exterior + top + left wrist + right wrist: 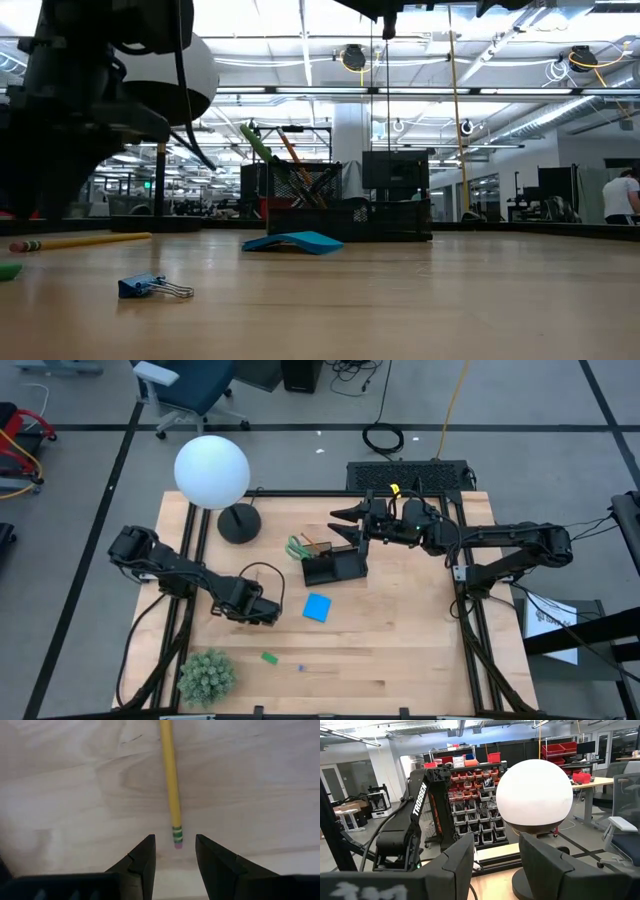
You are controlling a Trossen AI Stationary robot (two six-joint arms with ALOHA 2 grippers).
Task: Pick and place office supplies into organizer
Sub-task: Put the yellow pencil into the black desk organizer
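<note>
Left hand (262, 610) low over the desk (400, 640) at lower left of centre in the high view, fingers spread, nothing between them. Just ahead of the tips in the left wrist view: a pencil (171, 780) flat on the wood, eraser end nearest the hand, not yet between the fingers.

Likely handling of that pencil: light, stiff, thin, prone to rolling away if nudged on one side. Best taken across the painted shaft a little up from the metal ferrule, fingers square to its length, pressed down close to the wood. Ferrule and eraser end probably too short and too near the tip for a steady hold.

Right hand (345, 515) raised at upper centre of the high view, above the organizer (335, 567), fingers spread and empty; lamp (535, 792) visible past them in the right wrist view.

Count, as far as visible:
- Organizer: one, centre of the high view, already holding green-handled scissors (296, 546) and some thin sticks, number unclear.
- Pencil on the desk: one, far left in the low view.
- Note pad (318, 607): one, blue, just below the organizer.
- Eraser (269, 657): one, green, lower centre-left.
- Binder clip (150, 288): one, blue, lower left in the low view.
- Plant ball (207, 674): one, bottom left, not for sorting.
</note>
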